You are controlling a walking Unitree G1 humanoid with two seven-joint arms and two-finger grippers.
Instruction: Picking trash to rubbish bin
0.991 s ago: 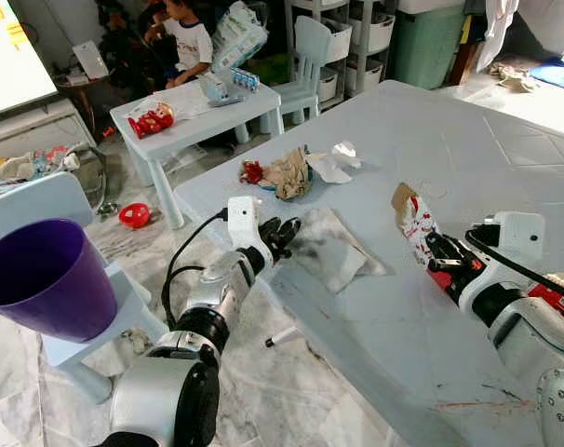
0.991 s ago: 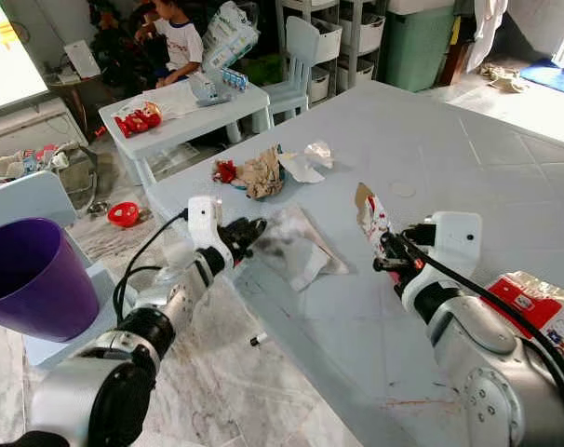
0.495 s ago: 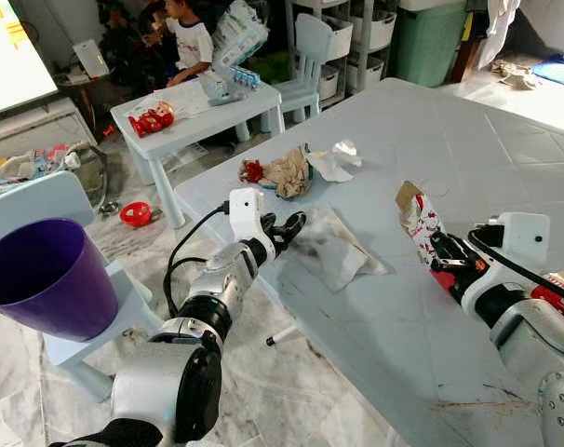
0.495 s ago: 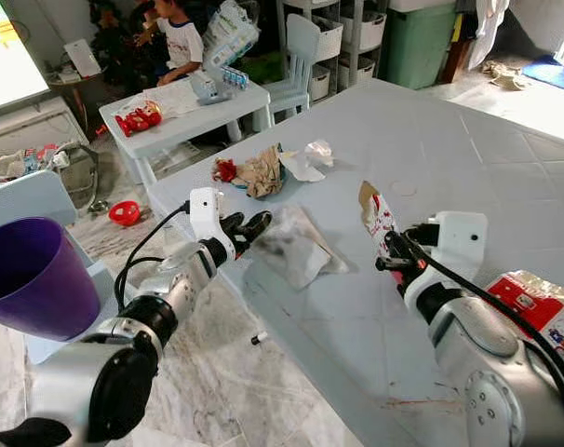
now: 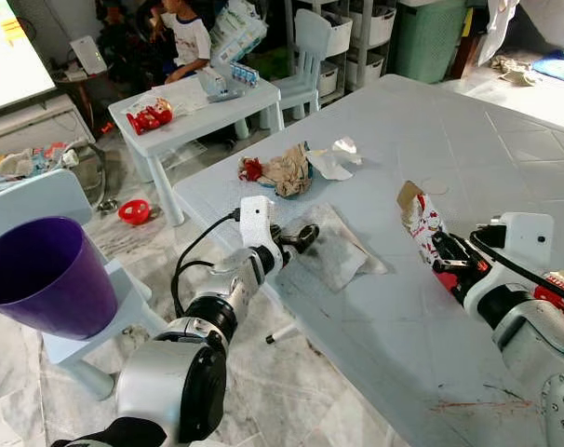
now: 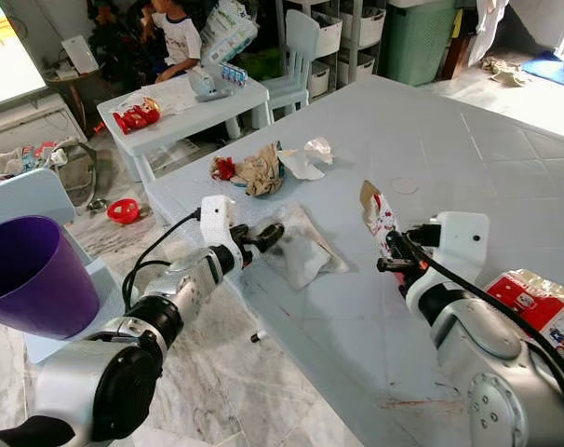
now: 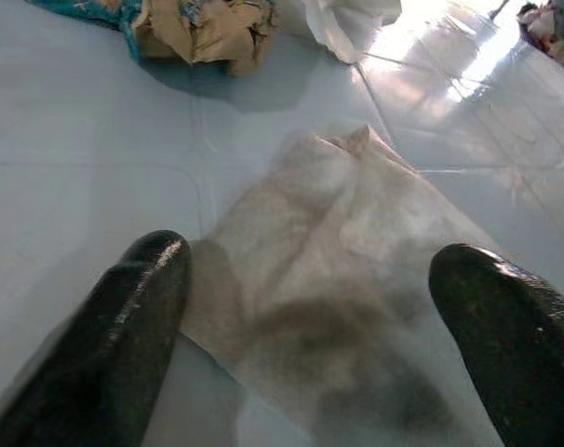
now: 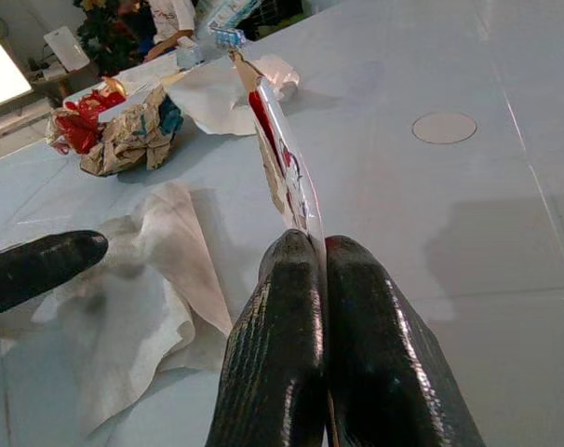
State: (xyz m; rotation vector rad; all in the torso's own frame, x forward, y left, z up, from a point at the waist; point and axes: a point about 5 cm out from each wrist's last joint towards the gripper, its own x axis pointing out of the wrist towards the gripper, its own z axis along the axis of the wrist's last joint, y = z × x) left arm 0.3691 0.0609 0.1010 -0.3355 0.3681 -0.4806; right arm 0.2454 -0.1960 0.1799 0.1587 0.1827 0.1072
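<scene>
Soiled tissue [image 7: 356,307] lies limp, light; I'd pinch its near edge with spread left gripper [image 7: 310,326], while right gripper [image 8: 324,256] clamps a wrapper [image 8: 282,168].

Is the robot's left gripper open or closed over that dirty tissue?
Open. In the left wrist view the two black fingers stand wide apart on either side of the stained tissue, which lies flat on the table.

Left end effector [image 7: 315,317] spread wide over stained tissue [image 7: 356,307].
</scene>
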